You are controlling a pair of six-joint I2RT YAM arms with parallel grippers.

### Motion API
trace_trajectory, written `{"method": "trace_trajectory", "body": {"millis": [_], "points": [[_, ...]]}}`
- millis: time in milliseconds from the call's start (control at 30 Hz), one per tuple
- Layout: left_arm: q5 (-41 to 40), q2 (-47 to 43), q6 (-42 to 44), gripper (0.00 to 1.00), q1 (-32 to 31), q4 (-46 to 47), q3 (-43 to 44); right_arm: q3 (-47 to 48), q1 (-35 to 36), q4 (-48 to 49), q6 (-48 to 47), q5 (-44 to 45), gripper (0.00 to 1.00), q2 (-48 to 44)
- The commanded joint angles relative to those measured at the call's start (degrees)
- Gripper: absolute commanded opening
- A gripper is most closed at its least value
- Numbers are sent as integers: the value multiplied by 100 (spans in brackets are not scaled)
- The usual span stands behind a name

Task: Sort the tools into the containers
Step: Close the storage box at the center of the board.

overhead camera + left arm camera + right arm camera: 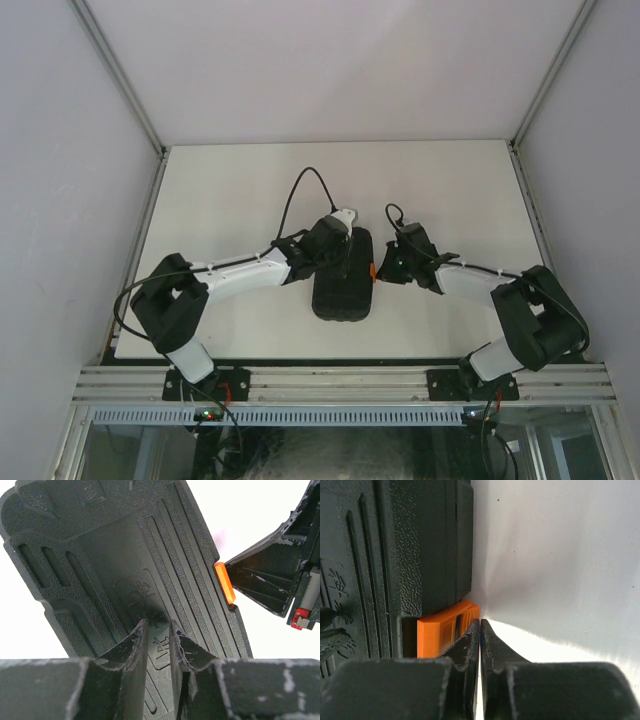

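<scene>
Left gripper (pixel 159 652): I see its 2 fingers a narrow gap apart, tips resting on or just over the ribbed lid of the case (pixel 343 275). Nothing between them. I read it as holding the lid down, not gripping.
Right gripper (pixel 480 630): fingers fully together, empty, tips touching the outer edge of the latch (pixel 445 629).
Case: closed, lying flat mid-table between the 2 arms, long axis running away from me. Latch sits on its right side, toward the right arm.
Tools: none visible in any view; I can't tell whether they are inside the case or elsewhere.
Step in hand: my judgement is working the latch, to open or fasten the case. Which one I can't say.
How to do it well: I'd keep the left fingers pressing on the lid so the case doesn't slide or tip. I'd push the right tips squarely on the latch face, slow and short, since closed tips can skid off a small tab.
Risk: the case shifts left under the push.
In the way: the 2 wrists are close over the case; the right gripper shows just beside the latch in the left wrist view. Collision is my main worry.
Table (pixel 220 190): white, walled on 3 sides.
</scene>
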Motion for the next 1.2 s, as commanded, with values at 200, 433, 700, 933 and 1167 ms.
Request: {"method": "trace_trajectory", "body": {"millis": [200, 433, 700, 933, 1167], "points": [[758, 535, -66, 26, -276, -996, -149, 149, 202, 342, 27, -477, 0, 370], [476, 345, -98, 26, -273, -1032, -208, 148, 195, 131, -12, -193, 0, 96], [15, -305, 1, 34, -183, -1146, -55, 147, 106, -897, -322, 956, 12, -1236], [-389, -1282, 257, 47, -32, -1233, 143, 146, 117, -1467, -856, 1300, 31, -2575], [-1150, -2777, 323, 59, 44, -1117, -232, 235, -99, -2051, -1173, 1043, 54, -4375]]}}
